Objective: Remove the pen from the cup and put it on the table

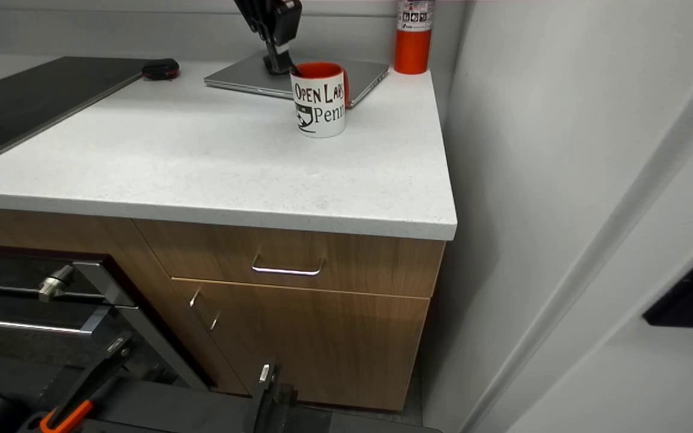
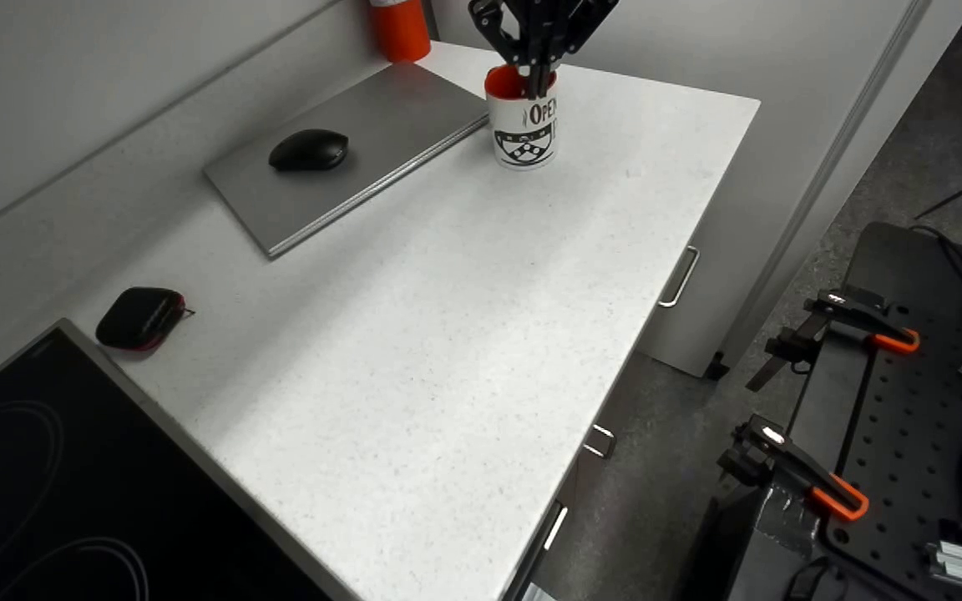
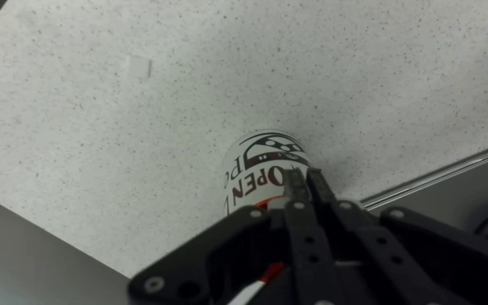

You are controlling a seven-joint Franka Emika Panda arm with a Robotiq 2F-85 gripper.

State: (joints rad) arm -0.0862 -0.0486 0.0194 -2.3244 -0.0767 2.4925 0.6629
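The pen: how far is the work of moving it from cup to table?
Done: the jaws are close together at the cup. In hand: removal; the pen seems to slant into the cup in an exterior view; whether it is gripped is unclear. Left: lifting it out and laying it on the table.

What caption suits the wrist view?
Black jointed gripper partly hiding a white, red-rimmed cylindrical mug on speckled white countertop.

White-and-red cylindrical ceramic-looking mug (image 2: pixel 521 125), smooth. White, speckled, broad stone-like counter (image 2: pixel 414 351), smooth. Grey, flat metal-looking laptop (image 2: pixel 377 150), matt. Brown rectangular wood-grained drawer front (image 1: pixel 355 258).
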